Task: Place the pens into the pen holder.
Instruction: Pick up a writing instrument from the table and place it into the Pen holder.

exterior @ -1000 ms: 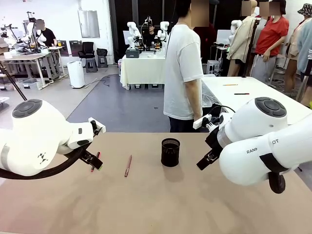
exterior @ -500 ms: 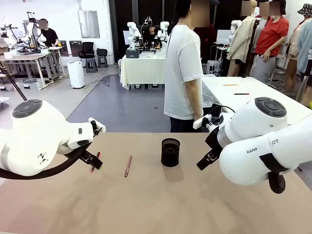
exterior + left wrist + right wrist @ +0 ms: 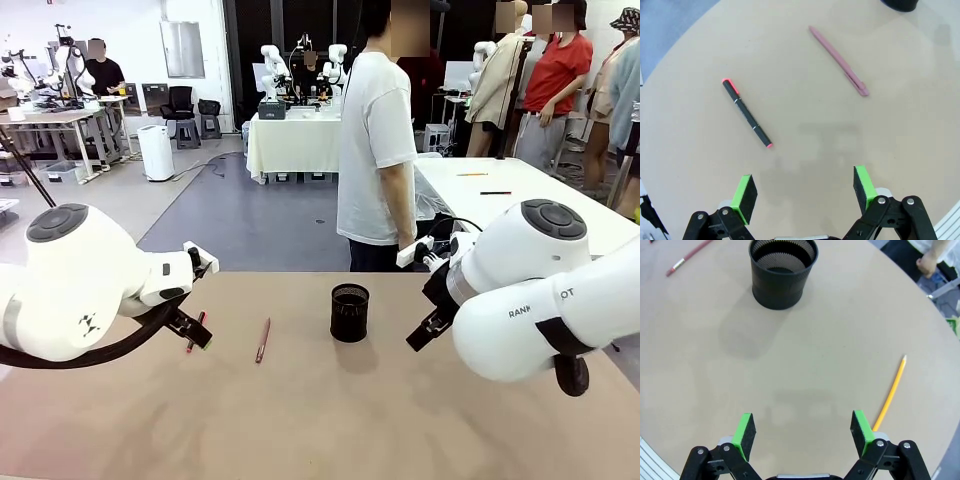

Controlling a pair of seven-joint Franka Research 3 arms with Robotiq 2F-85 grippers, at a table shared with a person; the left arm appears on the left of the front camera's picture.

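Observation:
The black mesh pen holder (image 3: pixel 349 312) stands upright mid-table; the right wrist view shows it (image 3: pixel 783 272) with nothing inside. A reddish-brown pen (image 3: pixel 262 340) lies left of it, also seen from the left wrist (image 3: pixel 839 66). Farther left lies a black pen with red ends (image 3: pixel 747 113), partly behind my left gripper in the front view (image 3: pixel 196 331). A yellow-orange pencil (image 3: pixel 891 390) lies on the table by my right gripper. My left gripper (image 3: pixel 805 192) hovers open above the table near the black pen. My right gripper (image 3: pixel 803 432) hovers open, nothing between its fingers.
A person in a white T-shirt (image 3: pixel 375 150) stands at the table's far edge, behind the holder. The table's round edge (image 3: pixel 670 50) runs close to the black pen. Another table (image 3: pixel 500 185) stands behind on the right.

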